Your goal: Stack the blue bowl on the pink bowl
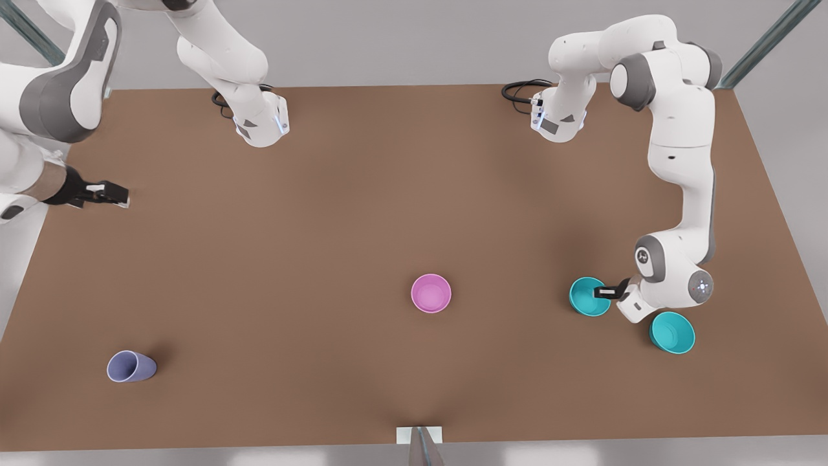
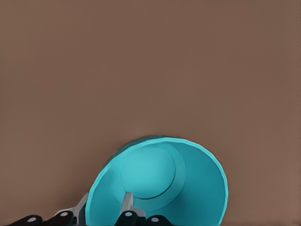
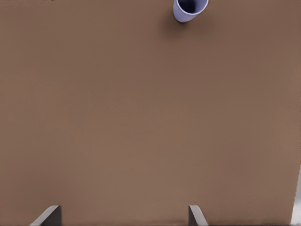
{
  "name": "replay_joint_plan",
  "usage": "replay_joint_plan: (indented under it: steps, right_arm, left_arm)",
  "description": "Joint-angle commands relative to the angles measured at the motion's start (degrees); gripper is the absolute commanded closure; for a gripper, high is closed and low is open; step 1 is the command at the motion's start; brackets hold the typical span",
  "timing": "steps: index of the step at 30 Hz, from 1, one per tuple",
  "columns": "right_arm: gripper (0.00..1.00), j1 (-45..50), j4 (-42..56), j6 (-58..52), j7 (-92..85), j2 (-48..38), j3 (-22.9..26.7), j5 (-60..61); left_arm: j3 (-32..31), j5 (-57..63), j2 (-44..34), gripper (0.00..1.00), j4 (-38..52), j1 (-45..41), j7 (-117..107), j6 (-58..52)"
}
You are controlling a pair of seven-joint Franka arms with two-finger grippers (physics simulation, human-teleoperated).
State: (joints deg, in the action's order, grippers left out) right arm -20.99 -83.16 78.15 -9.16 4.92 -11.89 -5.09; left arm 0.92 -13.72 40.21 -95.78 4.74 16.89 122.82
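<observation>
We see the left gripper [image 1: 607, 292] low over the brown table [image 1: 323, 226] at the front view's right, its arm rising from a base at the far edge, folding at the elbow and dropping steeply so the wrist hangs just above the surface. Its fingers [image 2: 127, 205] straddle the rim of the blue bowl [image 1: 588, 296], one inside the bowl and one outside the wall, closed on that rim. In the left wrist view the blue bowl [image 2: 160, 188] looks tipped, its inside facing the camera. A second turquoise bowl [image 1: 672, 332] sits on the table just beside the wrist, on the near right and apart from the held one. The pink bowl [image 1: 431, 292] stands upright near the table's middle, well to the left of the blue bowl and clear of both arms. The right gripper [image 1: 103, 193] hangs at the far left of the table, its arm bent in from the left edge; its fingers [image 3: 49, 215] are spread wide with nothing between them. A lavender cup [image 1: 131, 366] stands upright near the near-left corner.
</observation>
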Motion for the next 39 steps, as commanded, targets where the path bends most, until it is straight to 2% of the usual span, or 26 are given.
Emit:
replay_joint_plan:
  steps: [1, 3, 8, 11, 12, 16, 20, 24, 29, 39]
  right_arm:
    - [0.0, 3.5, 0.98, -0.98, -8.33, 0.0, -0.15, -0.09]
    - [0.0, 3.68, 2.83, -2.83, -8.42, 0.7, -0.15, -1.5]
    - [0.0, 4.47, 3.53, -4.06, -8.42, 1.58, -0.59, -3.78]
    - [0.0, 4.47, 4.15, -4.68, -8.51, 1.58, -0.59, -3.43]
    - [0.0, 4.47, 4.06, -4.77, -8.6, 1.58, -0.68, -3.43]
    - [0.0, 4.47, 4.06, -4.77, -8.6, 1.75, -1.3, -3.17]
    - [0.0, 4.47, 4.06, -4.77, -8.6, 2.81, -2.09, -3.08]
    - [0.0, 4.47, 4.06, -4.77, -8.6, 3.6, -2.26, -2.99]
    - [0.0, 4.47, 4.06, -4.77, -8.68, 3.78, -2.26, -3.08]
    - [0.0, 4.47, 4.06, -4.77, -8.95, 4.22, -2.26, -3.08]
  left_arm:
    - [-0.04, -0.96, 0.13, 0.61, 0.07, 0.0, 6.58, 0.22]
    - [-0.04, -0.96, 0.13, 0.79, 0.07, 0.0, 6.22, 0.13]
    - [-0.04, -0.87, -1.71, 0.79, 0.51, -1.05, -0.71, 0.13]
    - [-0.48, -0.7, -6.28, 0.79, 0.42, -8.52, -18.2, -0.92]
    - [-0.48, -0.52, -5.41, 0.79, 2.96, -14.67, -26.81, -1.36]
    - [-0.57, -0.96, -2.33, 0.79, 9.12, -28.64, -52.65, -1.36]
    - [-0.74, -1.31, 1.88, 0.79, 19.13, -35.77, -69.78, -8.04]
    - [-1.89, -3.51, 6.37, 0.79, 24.33, -35.77, -72.97, -6.99]
    - [-1.8, -3.6, 7.34, 0.79, 24.42, -34.89, -72.09, -3.91]
    - [-1.71, -3.25, 7.16, 0.79, 23.54, -34.98, -71.82, -4.96]
